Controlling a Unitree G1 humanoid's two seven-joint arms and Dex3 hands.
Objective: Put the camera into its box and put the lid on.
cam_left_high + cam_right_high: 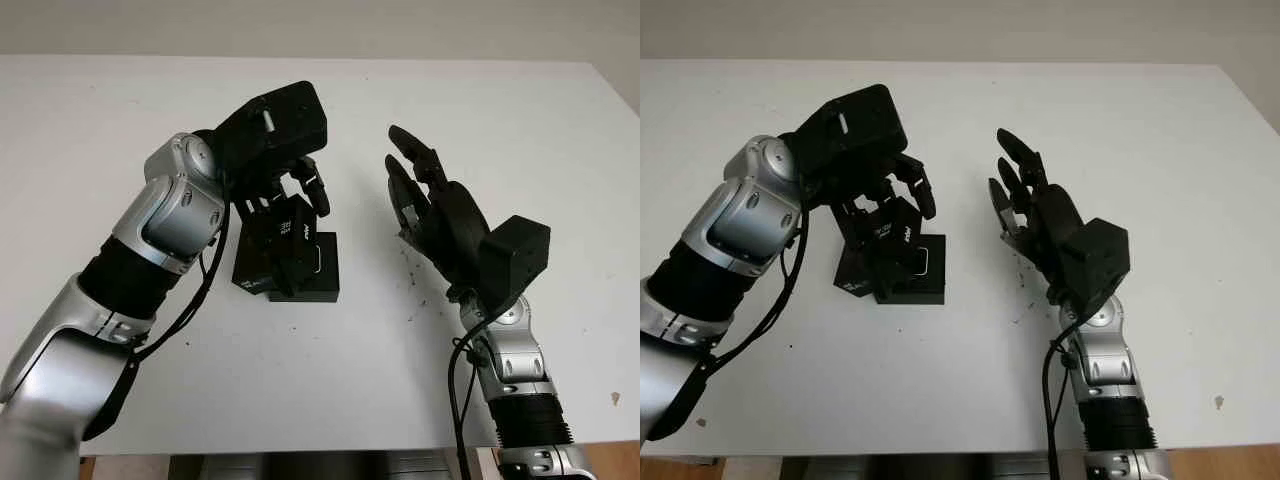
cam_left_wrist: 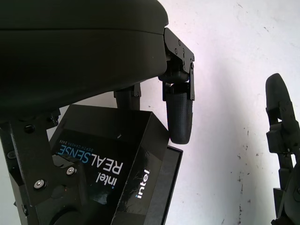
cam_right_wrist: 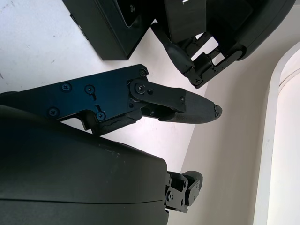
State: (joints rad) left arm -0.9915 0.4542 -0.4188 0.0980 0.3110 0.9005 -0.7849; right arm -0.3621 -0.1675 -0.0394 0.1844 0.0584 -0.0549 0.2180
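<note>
Lid step in hand. Left hand (image 1: 285,195) pinches the black printed cardboard lid (image 2: 110,173), tilted over the open black box (image 1: 318,268) on the white table (image 1: 500,110). Right hand (image 1: 435,205) open beside. Camera partly visible in the box. Next: level lid, lower squarely.

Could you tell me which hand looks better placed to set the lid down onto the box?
Left. The left hand already grips the lid, tilted over the box; the right hand is open, off to the side.
</note>
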